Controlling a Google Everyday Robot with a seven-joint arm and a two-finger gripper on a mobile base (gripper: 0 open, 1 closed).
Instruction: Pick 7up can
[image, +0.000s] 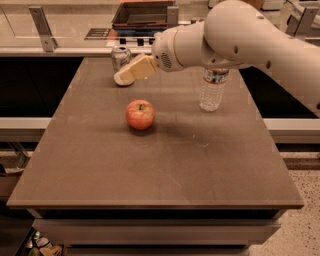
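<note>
The 7up can (119, 56) stands upright near the far left edge of the brown table (150, 170). It is whitish-silver with a silver top. My gripper (121, 77), tan at its tip, reaches in from the right on the white arm (235, 35). Its tip is right in front of the can and covers the can's lower part. I cannot tell whether it touches the can.
A red apple (140, 114) sits mid-table, in front of the gripper. A clear plastic water bottle (213, 90) stands to the right, partly behind the arm. A counter with a dark tray (142, 15) runs behind the table.
</note>
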